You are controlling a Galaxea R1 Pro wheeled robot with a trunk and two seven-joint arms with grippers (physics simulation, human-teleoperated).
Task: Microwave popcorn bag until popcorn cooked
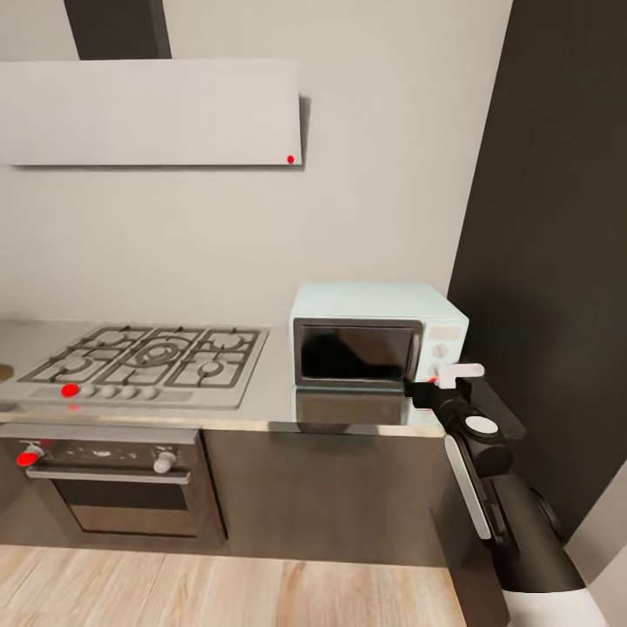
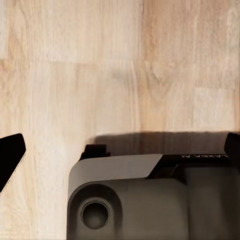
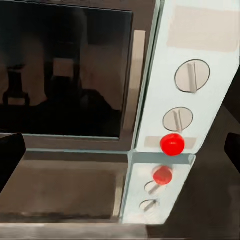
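The pale mint-blue microwave [image 1: 379,335] stands on the grey countertop [image 1: 279,396] at its right end, with its dark glass door shut. In the right wrist view the microwave [image 3: 150,75] is close ahead, showing two knobs and a red button [image 3: 172,144] on its panel. My right gripper [image 1: 444,377] hovers just in front of the microwave's lower right corner; it is open and empty, its dark fingertips [image 3: 10,156] at the frame's edges. My left gripper [image 2: 120,150] hangs open over the wooden floor. The popcorn bag is out of view.
A steel gas hob [image 1: 144,357] sits left of the microwave, with a dark built-in oven [image 1: 109,479] below it and a hood [image 1: 152,113] above. A dark tall panel [image 1: 549,261] stands right of the microwave. A tan sliver [image 1: 3,373] shows at the counter's left edge.
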